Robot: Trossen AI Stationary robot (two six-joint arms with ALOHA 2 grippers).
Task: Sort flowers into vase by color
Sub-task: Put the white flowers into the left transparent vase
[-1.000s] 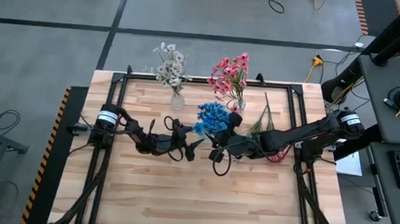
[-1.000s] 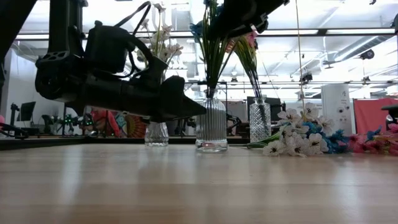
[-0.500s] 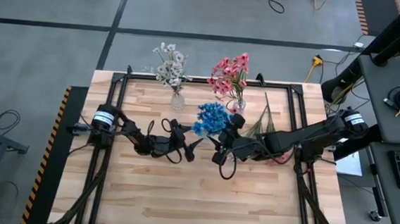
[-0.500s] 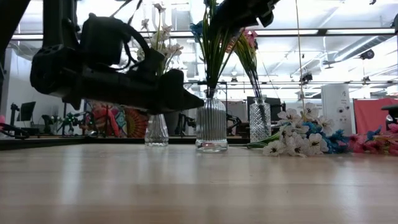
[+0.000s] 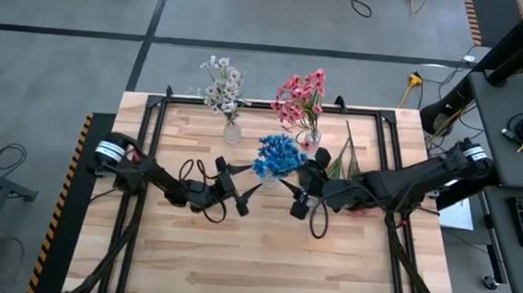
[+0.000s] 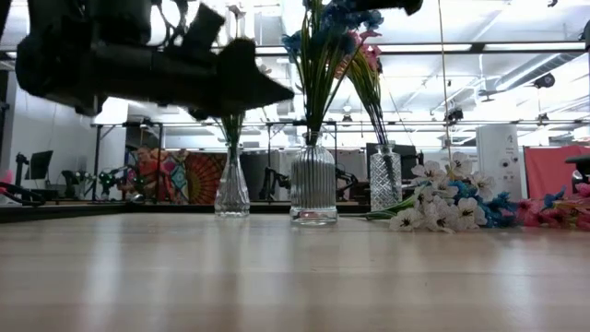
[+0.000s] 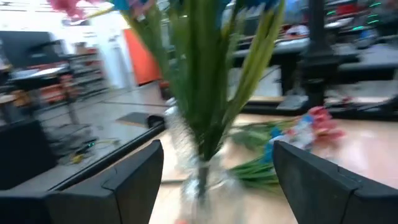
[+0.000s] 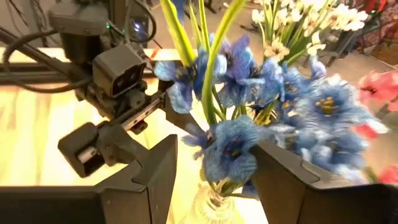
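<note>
Loose flowers [image 5: 345, 162] lie right of centre on the tabletop [image 5: 235, 256], light and floppy, best pinched mid-stem; left gripper [image 5: 247, 197] and right gripper [image 5: 294, 188] flank the blue-filled vase [image 6: 313, 189], jaws open, empty.

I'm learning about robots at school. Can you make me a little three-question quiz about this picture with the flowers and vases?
1. True or false: the blue flowers stand in a glass vase.
2. How many vases on the table hold flowers? A) one B) two C) three
3. Fill in: the loose flowers still lying on the table are beside the ____ arm.

Key:
1. True.
2. C: the white flowers, the pink flowers and the blue ones each have a vase.
3. Right. The right gripper is open and empty, and so is the left gripper.
</note>
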